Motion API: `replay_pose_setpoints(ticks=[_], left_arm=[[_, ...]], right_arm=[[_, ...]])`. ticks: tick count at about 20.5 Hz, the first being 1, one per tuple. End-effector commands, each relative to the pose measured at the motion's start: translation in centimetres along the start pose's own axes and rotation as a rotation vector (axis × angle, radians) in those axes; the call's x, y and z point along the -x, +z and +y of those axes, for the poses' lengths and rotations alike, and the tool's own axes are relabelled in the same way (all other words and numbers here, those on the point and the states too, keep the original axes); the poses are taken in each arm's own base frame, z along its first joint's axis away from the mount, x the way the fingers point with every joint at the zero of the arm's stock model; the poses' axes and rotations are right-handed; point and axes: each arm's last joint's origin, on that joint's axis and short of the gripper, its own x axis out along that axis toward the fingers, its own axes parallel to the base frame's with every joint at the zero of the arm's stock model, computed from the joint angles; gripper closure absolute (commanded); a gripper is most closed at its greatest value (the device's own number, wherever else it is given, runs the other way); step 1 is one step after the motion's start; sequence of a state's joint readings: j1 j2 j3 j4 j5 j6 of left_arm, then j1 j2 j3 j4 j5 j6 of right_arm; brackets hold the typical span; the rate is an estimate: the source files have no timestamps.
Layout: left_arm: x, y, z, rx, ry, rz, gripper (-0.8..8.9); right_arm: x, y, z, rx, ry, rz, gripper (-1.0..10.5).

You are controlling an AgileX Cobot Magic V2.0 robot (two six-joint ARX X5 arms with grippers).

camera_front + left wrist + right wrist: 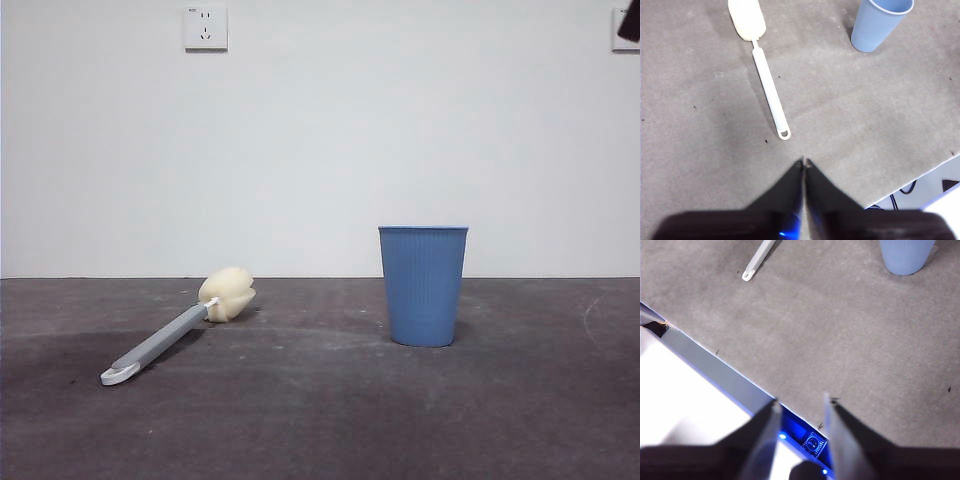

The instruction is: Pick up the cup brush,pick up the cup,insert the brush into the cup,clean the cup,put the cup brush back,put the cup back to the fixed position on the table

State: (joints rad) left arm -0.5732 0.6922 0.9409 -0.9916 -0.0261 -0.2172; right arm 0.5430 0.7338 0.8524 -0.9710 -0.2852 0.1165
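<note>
**Nothing left to lift: the brush and cup are back**

My left claw (804, 161) hangs above the dark grey, scuffed matte surface (320, 420) with its jaws pressed together, tips touching, just short of the looped end of the long cup brush (765, 75) with its slim grey handle and cream-yellow sponge head. The brush lies flat, its sponge head toward the wall and its white loop toward me. The blue ribbed plastic cup (423, 285) stands upright, well apart from the brush, mouth open to the ceiling.

My right claw (800, 405) waits back over the near edge of the surface, jaws spread, with the cup ahead of it.

I judge no step is left to do: the brush and cup stay put. To take the brush again I would have to spread the jaws before descending, turn the wrist so they straddle the handle across its width, and close on the grey shaft around its middle, not on the soft sponge or the thin loop. Since the handle lies flat, the tips would have to come down until they almost touch the surface, or they might skid off it.
</note>
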Motion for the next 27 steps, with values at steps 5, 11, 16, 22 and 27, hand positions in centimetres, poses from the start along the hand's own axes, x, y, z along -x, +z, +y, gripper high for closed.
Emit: replay_pose_setpoints(ticks=[5, 11, 16, 22, 27], left_arm=[[0.0, 0.0, 0.0, -0.013, -0.004, 0.0, 8.17], [0.0, 0.0, 0.0, -0.013, -0.004, 0.0, 8.17], [0.0, 0.0, 0.0, -0.012, 0.0, -0.003, 8.17], [1.0, 2.2, 1.6, -0.087, 0.13, -0.32, 8.17], [2.2, 2.0, 3.6, -0.184, 0.25, -0.934, 8.17]], right_arm=[[0.1, 0.1, 0.0, 0.009, -0.001, -0.007, 9.5], [0.1, 0.1, 0.0, 0.009, -0.001, -0.007, 9.5], [0.1, 0.1, 0.0, 0.009, -0.001, -0.007, 9.5], [0.1, 0.1, 0.0, 0.01, -0.001, -0.007, 9.5], [0.1, 0.1, 0.0, 0.009, -0.001, -0.007, 9.5]])
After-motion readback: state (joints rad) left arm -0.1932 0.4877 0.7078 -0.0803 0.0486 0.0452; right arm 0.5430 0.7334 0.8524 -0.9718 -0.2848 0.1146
